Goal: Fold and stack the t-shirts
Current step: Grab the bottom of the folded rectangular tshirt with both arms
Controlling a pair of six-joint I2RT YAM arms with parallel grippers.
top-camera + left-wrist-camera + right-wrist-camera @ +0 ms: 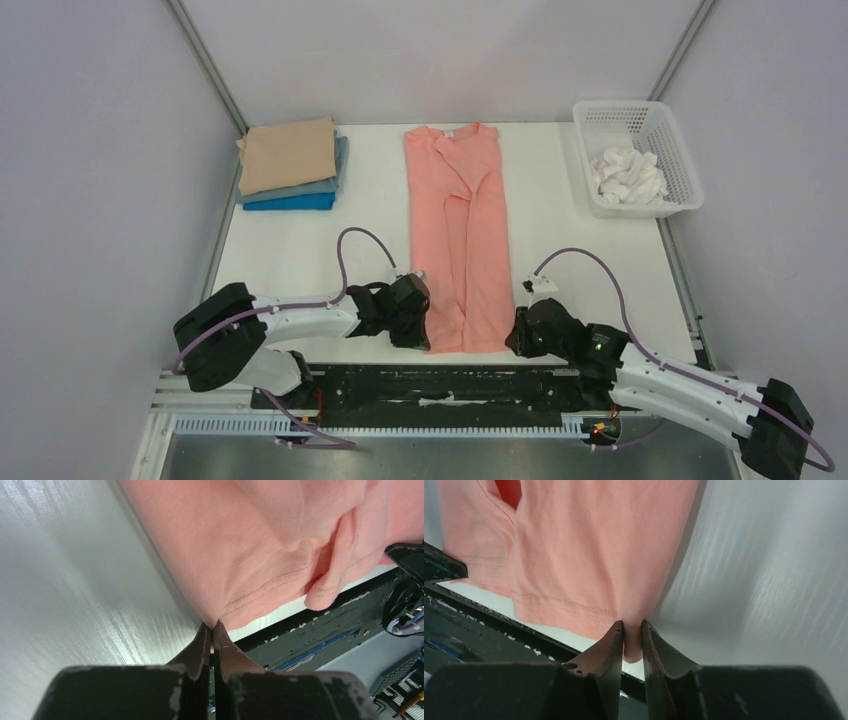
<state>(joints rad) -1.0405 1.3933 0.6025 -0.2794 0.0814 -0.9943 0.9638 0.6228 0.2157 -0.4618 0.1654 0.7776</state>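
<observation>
- Top view: the pink shirt (458,235) lies flat at mid-table as a narrow strip. Its long axis runs away from the arms, collar far and hem near. The left gripper (424,335) sits at the hem's left corner and the right gripper (514,336) at its right corner. The folded stack (290,165) lies far left and the basket (648,211) far right. Neither appears to obstruct a hem-to-collar fold.
- Left wrist view: the left gripper (212,627) is clamped on the hem corner, drawing the cloth to a peak.
- Right wrist view: the right gripper (631,627) pinches a tuck of hem between its fingers.
</observation>
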